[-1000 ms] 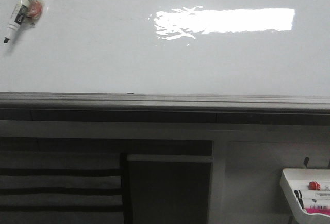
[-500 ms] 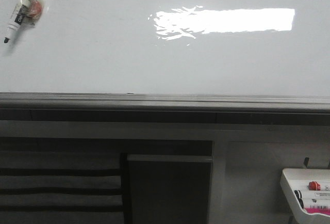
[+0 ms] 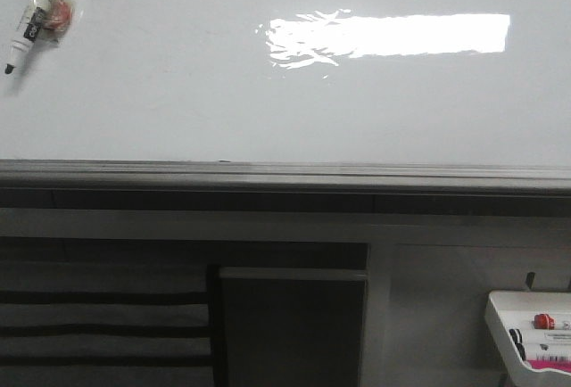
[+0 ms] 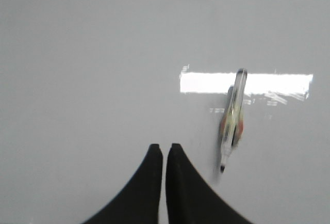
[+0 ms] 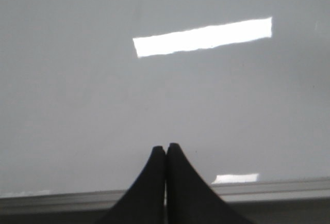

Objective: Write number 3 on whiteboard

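Observation:
The whiteboard [image 3: 178, 93] fills the upper half of the front view, glossy white with a grey bottom rail [image 3: 285, 176]. No number 3 shows on it. A black-tipped marker [image 3: 36, 14] in a clear clip with a red spot sits against the board at the far upper left, tip pointing down. In the left wrist view, the marker [image 4: 232, 121] is just beside my left gripper [image 4: 164, 146], which is shut and empty. My right gripper [image 5: 166, 145] is shut and empty, in front of the board [image 5: 77, 105] just above the rail [image 5: 268, 188]. Neither gripper shows in the front view.
A small white marker tray [image 3: 500, 316] at the lower right holds spare markers [image 3: 549, 322], one with a red cap. Below the rail are a dark panel [image 3: 294, 325] and a black-striped surface [image 3: 98, 316]. A bright lamp glare [image 3: 393, 35] lies on the board.

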You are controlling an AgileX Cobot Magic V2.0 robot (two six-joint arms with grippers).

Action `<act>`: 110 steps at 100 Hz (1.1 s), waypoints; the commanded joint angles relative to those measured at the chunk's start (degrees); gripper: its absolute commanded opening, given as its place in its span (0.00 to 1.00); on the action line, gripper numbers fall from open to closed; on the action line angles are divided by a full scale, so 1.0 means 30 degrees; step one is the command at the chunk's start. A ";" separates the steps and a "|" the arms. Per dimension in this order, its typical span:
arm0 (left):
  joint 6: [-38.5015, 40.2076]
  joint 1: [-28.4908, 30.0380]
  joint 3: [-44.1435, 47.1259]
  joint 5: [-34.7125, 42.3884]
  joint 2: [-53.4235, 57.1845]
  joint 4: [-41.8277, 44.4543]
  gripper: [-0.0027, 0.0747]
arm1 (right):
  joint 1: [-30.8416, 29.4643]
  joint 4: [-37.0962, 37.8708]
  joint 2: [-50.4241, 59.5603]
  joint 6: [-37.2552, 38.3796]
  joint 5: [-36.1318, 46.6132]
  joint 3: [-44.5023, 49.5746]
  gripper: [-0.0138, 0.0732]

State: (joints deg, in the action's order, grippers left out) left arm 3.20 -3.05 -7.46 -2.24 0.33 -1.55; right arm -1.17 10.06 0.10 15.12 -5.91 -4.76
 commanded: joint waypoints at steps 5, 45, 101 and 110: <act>0.0194 0.0049 -0.3748 -0.0778 -0.1091 -0.0270 0.01 | -0.0099 0.0415 -0.1778 -0.0116 -0.1210 -0.3384 0.07; 0.0194 0.0049 -0.8534 -0.4371 -0.6415 0.1705 0.01 | -0.0099 0.0415 -0.7419 -0.2694 -0.4855 -0.8931 0.07; 0.0194 0.0049 -0.8094 -0.4374 -0.7037 0.1705 0.01 | -0.0099 0.0516 -0.7580 -0.2694 -0.4845 -0.8931 0.07; 0.0194 0.0049 -0.8094 -0.4333 -0.7037 0.1837 0.01 | -0.0099 0.0818 -0.7580 -0.2694 -0.4845 -0.8931 0.08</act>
State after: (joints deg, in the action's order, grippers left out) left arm 3.20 -3.05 -30.25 -19.51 -19.97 3.61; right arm -1.17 10.84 -21.76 7.57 -24.73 -29.47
